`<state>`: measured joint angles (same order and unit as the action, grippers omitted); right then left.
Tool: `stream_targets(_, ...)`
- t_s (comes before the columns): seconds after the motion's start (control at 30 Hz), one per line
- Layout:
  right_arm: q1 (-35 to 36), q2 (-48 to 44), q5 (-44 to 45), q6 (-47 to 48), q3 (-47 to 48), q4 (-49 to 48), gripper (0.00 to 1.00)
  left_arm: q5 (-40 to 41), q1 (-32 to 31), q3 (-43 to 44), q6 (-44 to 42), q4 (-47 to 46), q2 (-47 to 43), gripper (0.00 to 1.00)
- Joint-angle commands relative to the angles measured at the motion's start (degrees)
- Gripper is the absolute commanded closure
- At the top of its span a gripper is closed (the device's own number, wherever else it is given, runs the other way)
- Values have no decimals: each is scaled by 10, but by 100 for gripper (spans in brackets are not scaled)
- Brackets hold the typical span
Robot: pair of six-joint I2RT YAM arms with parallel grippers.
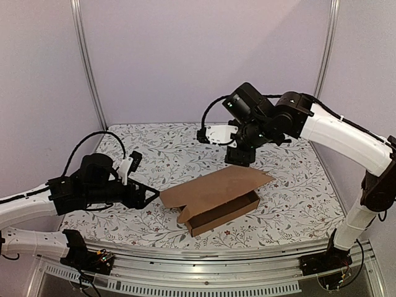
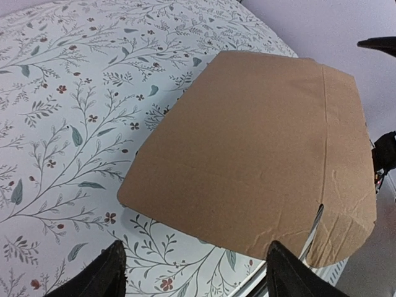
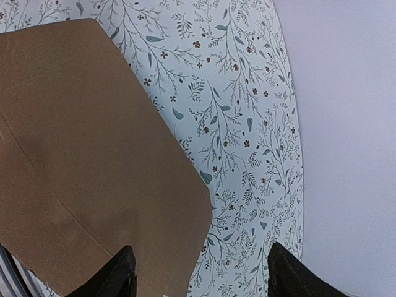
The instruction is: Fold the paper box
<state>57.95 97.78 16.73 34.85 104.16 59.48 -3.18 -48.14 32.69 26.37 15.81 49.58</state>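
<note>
The paper box (image 1: 218,199) lies mid-table as a shallow brown cardboard tray with its wide lid flap (image 1: 213,184) slanting over it. My left gripper (image 1: 148,197) is at the flap's left corner, open. In the left wrist view the flap (image 2: 253,154) fills the right half, just ahead of the left gripper (image 2: 198,277), with nothing between the fingers (image 2: 109,276). My right gripper (image 1: 239,157) hovers above the flap's far edge, open. The right wrist view shows the flap (image 3: 80,161) under the left fingertip (image 3: 116,276), while the right gripper (image 3: 202,276) holds nothing.
A floral cloth (image 1: 297,185) covers the table. Pale walls with metal posts (image 1: 88,62) close the back and sides. A metal rail (image 1: 204,257) runs along the near edge by the arm bases.
</note>
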Motion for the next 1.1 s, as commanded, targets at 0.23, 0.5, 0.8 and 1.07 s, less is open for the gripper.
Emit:
stream_targets(0.23, -59, -190, 27, -129, -224, -127, 22, 162, -130, -25, 7, 59, 3, 14)
stream_targets(0.5, -83, -264, 1, -183, -313, -195, 18, 236, -232, -37, 5, 57, 34, 13)
stream_targets(0.8, -101, -282, -13, -233, -370, -235, 17, 424, -324, -18, -128, -29, 104, 13)
stream_targets(1.07, -100, -324, -24, -255, -407, -242, 16, 504, -346, 1, -216, -80, 130, 28)
